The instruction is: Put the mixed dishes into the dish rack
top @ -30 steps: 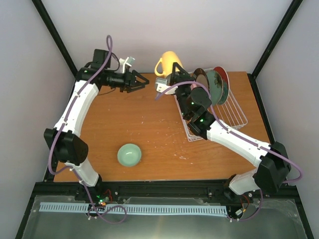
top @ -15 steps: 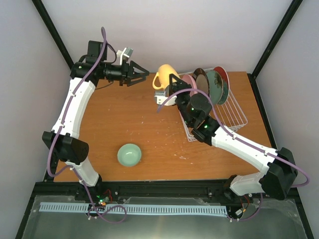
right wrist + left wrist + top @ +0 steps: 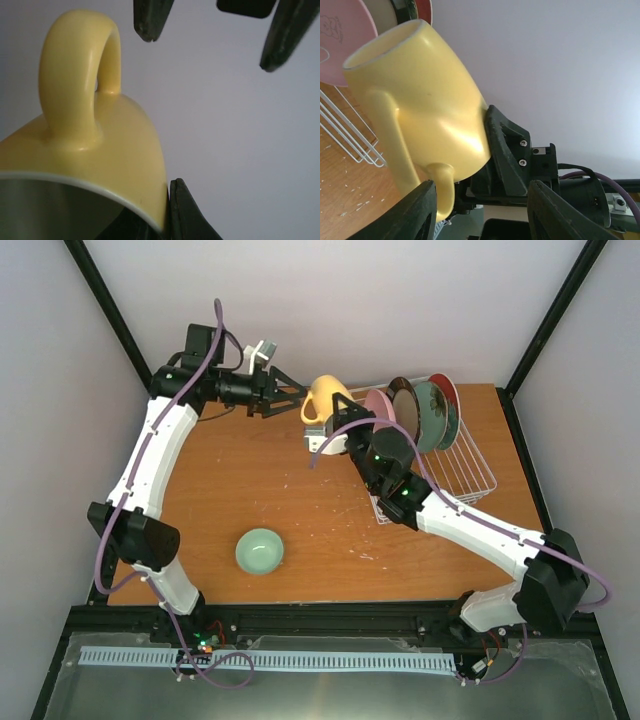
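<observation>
My right gripper [image 3: 338,420] is shut on the rim of the cream-yellow mug [image 3: 324,399], holding it in the air left of the dish rack [image 3: 462,468]; one finger [image 3: 187,215] presses the outer wall of the mug [image 3: 90,160]. My left gripper [image 3: 297,400] is open, just left of the mug, its fingers [image 3: 410,212] near the handle of the mug [image 3: 420,110] without touching. Pink [image 3: 380,405], dark cream-centred [image 3: 404,400], mint-green [image 3: 430,412] and red [image 3: 449,398] plates stand upright in the rack. The mint-green bowl [image 3: 260,550] sits on the table.
The wooden table [image 3: 260,470] is walled by pale panels at the back and sides, with black frame posts at the corners. The right arm's forearm crosses the near left end of the rack. A purple cable loops beside the mug.
The right arm has brought the mug down and left, away from the rack. The left gripper has risen a little, and its open tips now sit beside the mug.
</observation>
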Controlling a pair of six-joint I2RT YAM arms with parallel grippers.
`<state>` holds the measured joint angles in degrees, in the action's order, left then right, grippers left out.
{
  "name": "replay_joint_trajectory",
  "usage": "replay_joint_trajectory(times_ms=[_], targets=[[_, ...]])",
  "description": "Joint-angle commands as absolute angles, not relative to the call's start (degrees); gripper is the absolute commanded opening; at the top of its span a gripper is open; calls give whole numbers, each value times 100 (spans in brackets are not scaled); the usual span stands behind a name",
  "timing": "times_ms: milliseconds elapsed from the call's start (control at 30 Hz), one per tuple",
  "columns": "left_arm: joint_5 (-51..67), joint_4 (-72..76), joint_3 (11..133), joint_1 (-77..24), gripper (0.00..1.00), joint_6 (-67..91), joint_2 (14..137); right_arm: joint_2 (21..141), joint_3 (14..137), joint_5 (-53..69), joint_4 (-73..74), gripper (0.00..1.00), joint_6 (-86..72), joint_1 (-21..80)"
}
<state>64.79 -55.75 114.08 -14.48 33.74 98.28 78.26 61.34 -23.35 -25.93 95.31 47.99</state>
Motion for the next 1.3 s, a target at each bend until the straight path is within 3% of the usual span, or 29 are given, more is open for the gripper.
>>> replay_joint_trajectory(times_ms=[0,367,600,1267], targets=[[6504,-5738,11530,-1586,48,3394,9961,7859,6431,-2215,-3235,3,9589,4799],[6003,-6553,12007,-1655,46,2840,10287,7949,6577,-2306,-3362,3,9614,4772],[5711,-7024,12961,-1626,46,2687,10620,7894,6588,-2370,-3291,3,9590,4721],[5783,-6979,12588,-1699,47,2656,10588,7940,6650,-2336,-3479,3,9598,4673]])
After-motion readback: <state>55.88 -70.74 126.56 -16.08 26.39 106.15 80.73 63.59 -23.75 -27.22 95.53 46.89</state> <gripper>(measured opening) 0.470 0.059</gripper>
